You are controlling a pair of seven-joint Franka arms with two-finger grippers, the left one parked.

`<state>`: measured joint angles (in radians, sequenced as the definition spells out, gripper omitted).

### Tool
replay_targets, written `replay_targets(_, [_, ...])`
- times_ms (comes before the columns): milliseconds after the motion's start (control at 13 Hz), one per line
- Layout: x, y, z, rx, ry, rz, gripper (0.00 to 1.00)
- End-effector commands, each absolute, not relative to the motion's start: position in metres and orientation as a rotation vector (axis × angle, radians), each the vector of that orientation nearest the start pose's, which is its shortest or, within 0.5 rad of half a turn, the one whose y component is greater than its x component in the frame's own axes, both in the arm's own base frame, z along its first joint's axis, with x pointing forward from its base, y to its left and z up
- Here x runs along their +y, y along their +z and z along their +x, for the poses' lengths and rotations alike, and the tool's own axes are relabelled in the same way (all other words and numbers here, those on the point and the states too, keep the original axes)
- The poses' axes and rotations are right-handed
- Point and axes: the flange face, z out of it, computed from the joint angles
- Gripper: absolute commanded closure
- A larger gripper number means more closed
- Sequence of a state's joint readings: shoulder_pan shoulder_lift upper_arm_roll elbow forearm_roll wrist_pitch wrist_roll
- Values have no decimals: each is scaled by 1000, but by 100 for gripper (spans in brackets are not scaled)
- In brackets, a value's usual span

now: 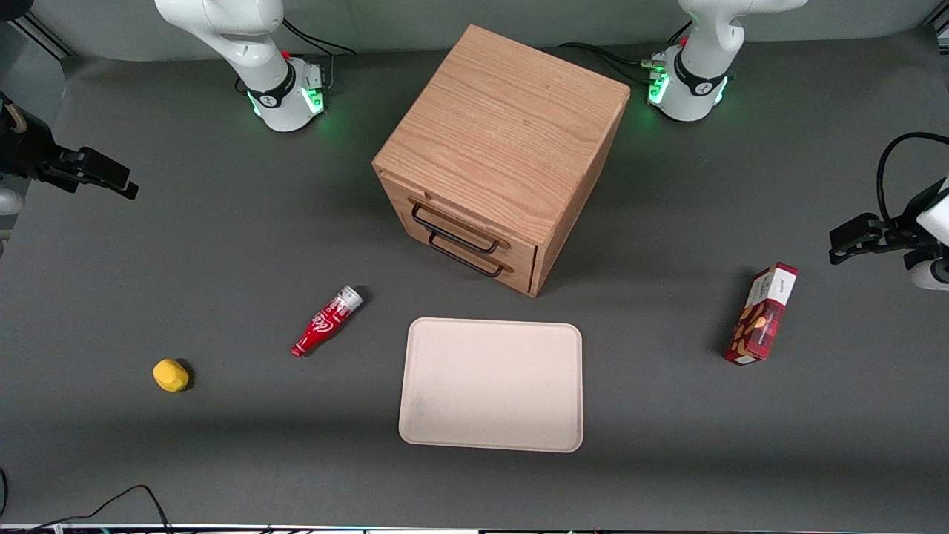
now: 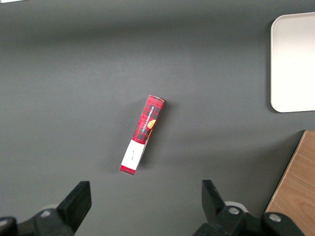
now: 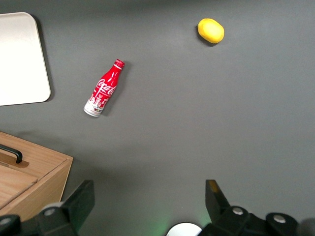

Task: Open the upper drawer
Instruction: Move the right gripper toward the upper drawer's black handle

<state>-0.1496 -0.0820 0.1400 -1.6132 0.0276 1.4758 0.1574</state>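
Hovering high over bare mat, gripper point(image 3: 147, 206) with fingers point(image 3: 78, 201) spread wide, holding nothing. Nearest: red bottle point(image 1: 326, 321) lying flat, yellow lemon point(image 1: 170, 375), cream tray point(image 1: 491, 385). Upper drawer point(image 1: 452, 222) shut in the oak cabinet point(image 1: 504, 126) mid-table; nothing blocks its black handle point(image 1: 454, 231).

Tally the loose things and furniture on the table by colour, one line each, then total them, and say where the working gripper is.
Red: 2, the cola bottle and the snack box.
Yellow: 1, the lemon.
Cream: 1, the tray.
Oak: 1, the cabinet with its upper drawer shut.
Total: 5.
The gripper is open, high above the table at the working arm's end.
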Motion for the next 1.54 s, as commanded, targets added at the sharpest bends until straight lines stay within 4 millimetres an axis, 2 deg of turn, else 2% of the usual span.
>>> replay_targets(0, [4,639,517,295,41,-3121,0])
replay_targets(154, [2,635,523,299,51,-3114,0])
replay_targets(308, [11,636,545,245,36,-3097,0])
replay_targets(462, [70,643,560,67,6,-3095,0])
replay_targets(615, [122,640,567,-88,7,-3079,0])
replay_targets(769, [181,636,565,-211,25,-3039,0])
replay_targets(1000, [253,629,558,-390,2,-2954,0])
replay_targets(1154, [307,615,552,-529,-30,-2874,0])
replay_targets(1308, [349,593,544,-701,-55,-2875,0])
replay_targets(1462, [374,568,545,-825,-40,-2815,0])
